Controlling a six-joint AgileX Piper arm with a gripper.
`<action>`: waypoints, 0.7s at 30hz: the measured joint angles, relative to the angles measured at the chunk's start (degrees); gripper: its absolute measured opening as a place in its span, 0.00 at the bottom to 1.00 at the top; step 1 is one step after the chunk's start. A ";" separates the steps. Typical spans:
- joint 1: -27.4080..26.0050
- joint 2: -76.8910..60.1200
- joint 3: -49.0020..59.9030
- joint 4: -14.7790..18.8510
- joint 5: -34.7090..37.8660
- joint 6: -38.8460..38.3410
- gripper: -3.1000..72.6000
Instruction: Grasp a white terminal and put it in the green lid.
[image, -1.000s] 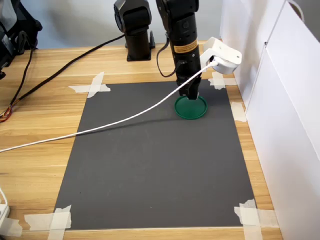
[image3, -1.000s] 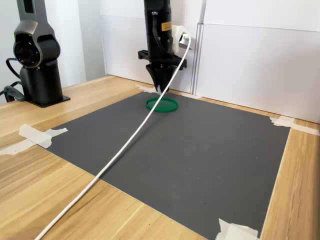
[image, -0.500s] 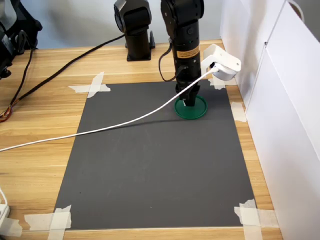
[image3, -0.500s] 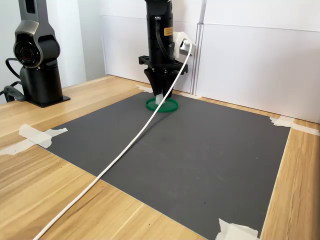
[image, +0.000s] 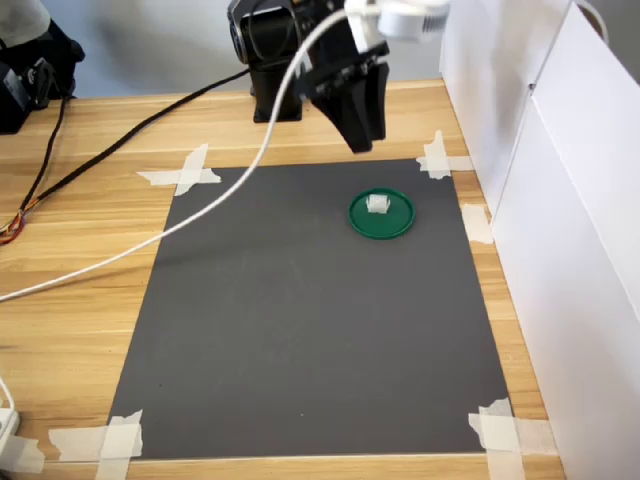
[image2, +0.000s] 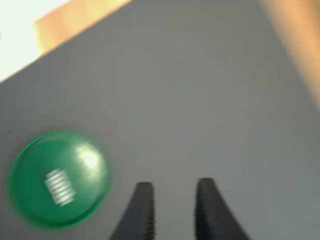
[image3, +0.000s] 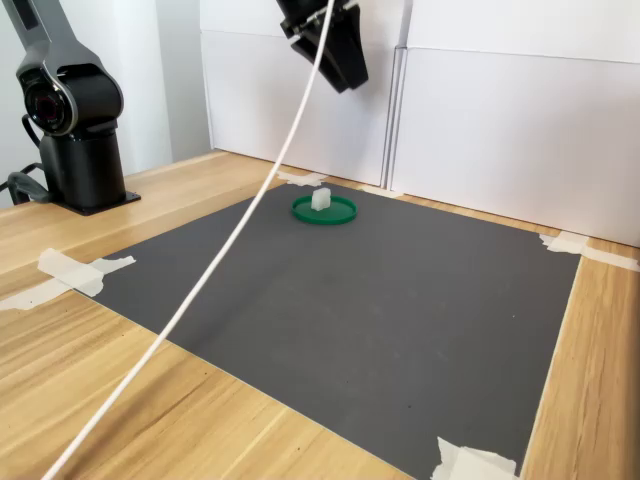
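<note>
First exterior view: white terminal (image: 378, 204) resting inside green lid (image: 381, 214), slightly toward the lid's far rim; gripper (image: 363, 140) raised above the dark mat (image: 300, 330), clear of the lid and up-left of it in the picture, holding nothing. Lid placed near the mat's far right corner, close to the white tape strip (image: 440, 160) and to the white panel wall (image: 560, 200) on the first exterior view's right; broad bare mat toward the near edge and the first exterior view's left. White cable (image: 180, 222) crossing above the mat's far left corner. Wrist view: picture blurred; fingertips (image2: 145, 195) parted by a narrow gap, nothing between them; terminal (image2: 59, 186) lying in lid (image2: 57, 178), off to one side of the jaws, well apart. Second exterior view: gripper (image3: 345, 78) high above lid (image3: 324, 209), terminal (image3: 321, 199) standing in it; lid near the mat's far edge, just before the wall (image3: 500, 120); open mat (image3: 380, 320) in the foreground.
</note>
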 joint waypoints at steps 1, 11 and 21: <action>-0.27 -2.56 0.08 -0.68 -1.20 0.56 0.24; -7.77 -25.73 9.40 -2.91 -14.12 32.18 0.01; -19.09 -50.50 30.56 -4.42 -12.14 40.74 0.01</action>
